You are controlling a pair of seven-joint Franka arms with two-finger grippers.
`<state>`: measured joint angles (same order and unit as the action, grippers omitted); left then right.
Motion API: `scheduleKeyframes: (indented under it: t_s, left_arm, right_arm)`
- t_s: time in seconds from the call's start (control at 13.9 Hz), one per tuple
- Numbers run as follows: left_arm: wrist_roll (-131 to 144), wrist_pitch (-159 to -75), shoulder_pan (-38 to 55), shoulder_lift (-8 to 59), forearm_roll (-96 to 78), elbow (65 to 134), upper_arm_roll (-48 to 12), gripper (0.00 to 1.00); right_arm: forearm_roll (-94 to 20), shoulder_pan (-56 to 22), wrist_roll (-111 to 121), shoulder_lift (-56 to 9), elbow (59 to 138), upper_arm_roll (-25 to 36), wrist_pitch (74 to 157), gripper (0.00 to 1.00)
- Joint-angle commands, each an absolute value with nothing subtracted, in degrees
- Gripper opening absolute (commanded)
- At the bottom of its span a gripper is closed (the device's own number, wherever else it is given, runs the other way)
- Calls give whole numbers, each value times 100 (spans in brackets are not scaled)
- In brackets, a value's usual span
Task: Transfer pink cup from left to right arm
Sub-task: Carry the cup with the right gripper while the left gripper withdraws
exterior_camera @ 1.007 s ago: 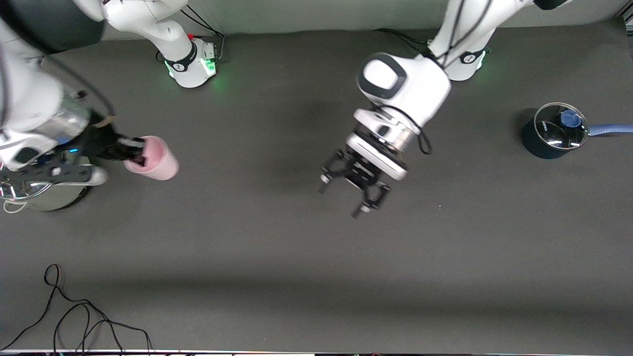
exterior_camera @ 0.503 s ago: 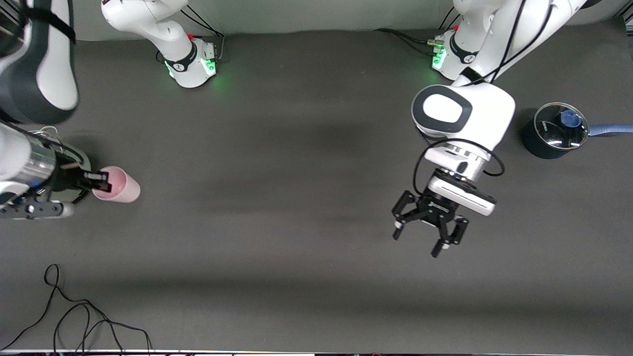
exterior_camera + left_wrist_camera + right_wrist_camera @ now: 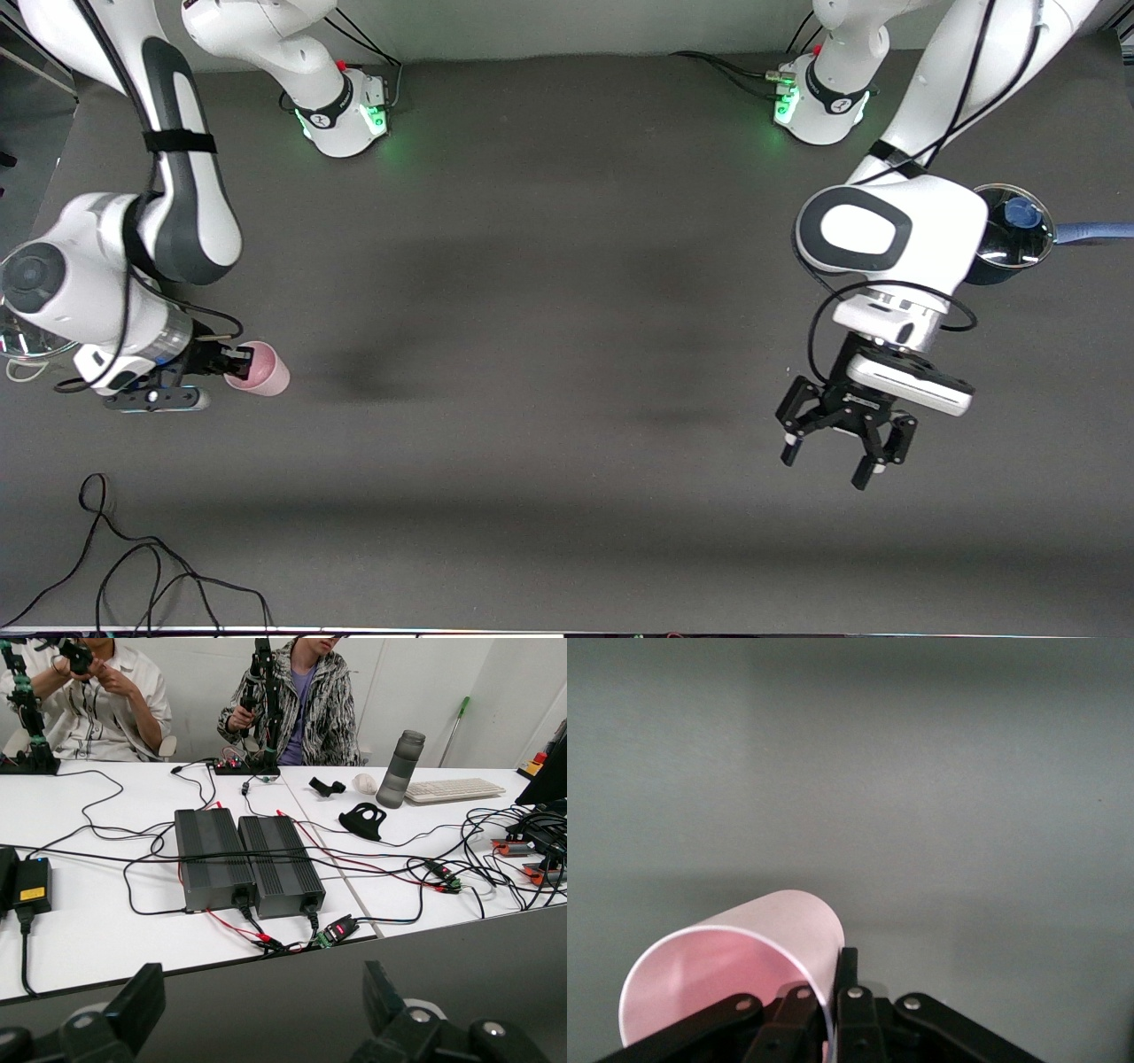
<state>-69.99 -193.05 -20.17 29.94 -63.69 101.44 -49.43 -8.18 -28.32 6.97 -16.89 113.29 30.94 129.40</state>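
Nearest the front camera, a loose black cable [image 3: 142,567] lies curled on the dark bench [image 3: 532,443] toward my right arm's end.

My left tool [image 3: 837,447] hangs over bare bench toward the left arm's end, fingers spread wide with nothing between them. The left wrist view shows both finger bases [image 3: 133,1010] apart and, past the bench edge, a white desk with two black boxes [image 3: 244,859], cables, a grey bottle [image 3: 399,769], a keyboard [image 3: 465,790] and two seated people.

My right tool [image 3: 237,361] is over the bench toward the right arm's end, clamped onto the rim of the pink cup [image 3: 261,370]. The cup is about upright, mouth turned toward the tool, base pointing down. In the right wrist view one finger [image 3: 846,992] sits outside the cup wall [image 3: 788,921] and the other inside the rim. I cannot tell whether the cup touches the bench.

Farther from the camera, a dark blue glass-lidded pot [image 3: 1014,235] stands at the left arm's end, partly hidden by my left arm. A glass lid [image 3: 22,341] shows at the edge by my right arm.
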Motion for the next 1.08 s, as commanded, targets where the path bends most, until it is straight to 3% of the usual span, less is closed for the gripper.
scheduleKeyframes:
  t_s: [0.0, 0.5, 0.79, 0.86, 0.93, 1.01]
  left_arm:
    - [-7049, -18496, -2485, 2734, -6390, 10213, -4922, 99]
    - [-6970, -16561, -3523, 2505, -5951, 10222, -4861, 100]
    - [-5360, -15087, -3507, 2311, -4524, 9855, -4220, 100]
    - [-4570, -14664, -3507, 2320, -3787, 9618, -4167, 100]
    - [-3761, -14234, -3524, 2338, -3040, 9346, -4157, 100]
    - [-3153, -13881, -3524, 2347, -2406, 9134, -4157, 100]
  right_arm:
    - [-809, -2900, 861, -1845, 11785, 3155, 13682, 0]
    - [-861, -2734, 1204, -2521, 12252, 3138, 15002, 0]
    - [-1028, -2751, 1204, -2646, 12243, 3111, 15109, 0]
    - [-1037, -2760, 1204, -2646, 12243, 3103, 15100, 31]
    - [-1037, -2768, 1204, -2611, 12252, 3103, 15091, 87]
    - [-1046, -2777, 1195, -2558, 12252, 3111, 15013, 88]
